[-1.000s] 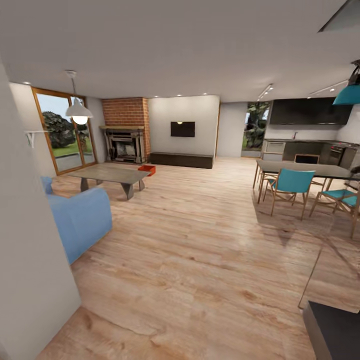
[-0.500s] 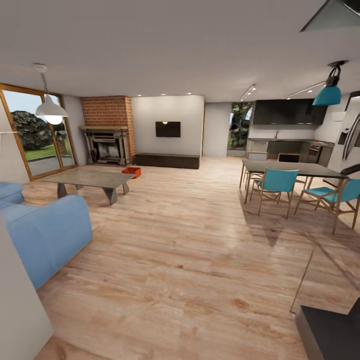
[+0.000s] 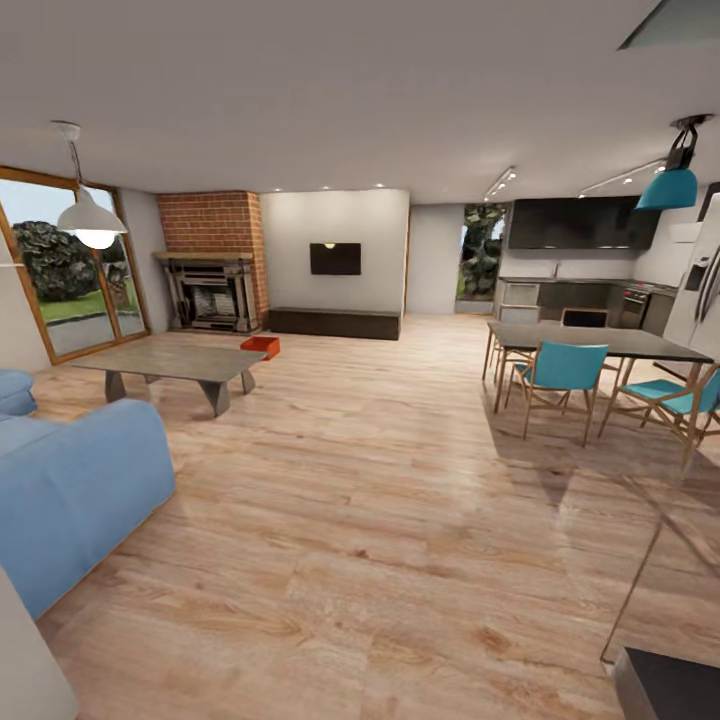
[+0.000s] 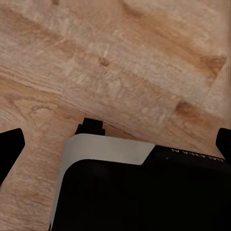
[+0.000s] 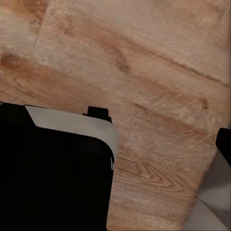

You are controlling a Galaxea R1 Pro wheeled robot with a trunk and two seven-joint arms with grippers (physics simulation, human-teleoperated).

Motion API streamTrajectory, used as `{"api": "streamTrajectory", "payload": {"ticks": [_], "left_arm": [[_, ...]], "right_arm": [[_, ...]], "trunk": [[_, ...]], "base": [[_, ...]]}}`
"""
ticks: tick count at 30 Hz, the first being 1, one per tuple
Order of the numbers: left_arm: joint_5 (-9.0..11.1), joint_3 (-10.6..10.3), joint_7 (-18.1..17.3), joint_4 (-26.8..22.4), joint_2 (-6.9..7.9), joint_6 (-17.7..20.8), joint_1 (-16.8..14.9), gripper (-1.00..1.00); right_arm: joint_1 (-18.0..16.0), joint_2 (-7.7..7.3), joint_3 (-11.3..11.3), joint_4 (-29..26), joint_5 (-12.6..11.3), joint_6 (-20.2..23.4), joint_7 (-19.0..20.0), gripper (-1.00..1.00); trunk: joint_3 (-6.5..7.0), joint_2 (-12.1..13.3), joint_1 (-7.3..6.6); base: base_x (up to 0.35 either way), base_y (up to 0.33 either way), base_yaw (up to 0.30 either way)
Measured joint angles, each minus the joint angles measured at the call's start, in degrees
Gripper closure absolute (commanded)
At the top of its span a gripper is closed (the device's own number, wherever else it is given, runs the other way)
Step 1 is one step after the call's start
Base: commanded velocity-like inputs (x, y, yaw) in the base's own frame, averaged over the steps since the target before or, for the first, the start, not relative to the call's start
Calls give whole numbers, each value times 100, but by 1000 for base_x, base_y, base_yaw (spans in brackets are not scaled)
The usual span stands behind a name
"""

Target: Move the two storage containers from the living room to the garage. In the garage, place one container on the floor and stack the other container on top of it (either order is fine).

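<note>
An orange-red rectangular lidless bin (image 3: 260, 346) is seen on the light wood-plank floor (image 3: 380, 500) — just beyond the grey low table (image 3: 172, 364), before the red-brick fireplace (image 3: 213, 262). Both grippers look spread — only dark fingertip edges (image 4: 10, 149) are caught.

The living room's floor (image 3: 380, 500) is light wood plank with tan and brown grain streaks; the sofa (image 3: 70, 490) is plain soft blue; the fireplace (image 3: 215, 235) is red brick above a dark grey surround; one storage container (image 3: 260, 346) shows orange-red beside the grey table (image 3: 175, 362); the door frames (image 3: 20, 250) are warm wood; the dining chairs (image 3: 562, 372) have teal seats on pale wood legs; a teal lamp (image 3: 672, 187) and a white lamp (image 3: 90, 215) hang; walls are off-white; the kitchen cabinets (image 3: 585, 222) are near black.
</note>
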Motion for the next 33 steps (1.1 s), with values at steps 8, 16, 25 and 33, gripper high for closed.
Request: {"api": "streamTrajectory", "payload": {"ticks": [8,16,25,33], "left_arm": [[0,1,2,0,10,2,0,-100],[1,1,2,0,1,-23,0,-100],[1,0,2,0,-8,-46,0,-100],[2,0,2,5,-8,-46,0,-100]], "right_arm": [[0,2,4,0,10,-12,-2,-100],[0,-7,6,0,-3,-4,-8,-100],[0,-7,12,0,-13,4,-18,-100],[0,-7,14,0,-27,13,-26,-100]], "trunk": [[0,0,0],[0,0,0],[0,0,0],[0,0,0]], "base": [[324,0,0],[324,0,0],[324,0,0],[324,0,0]]}}
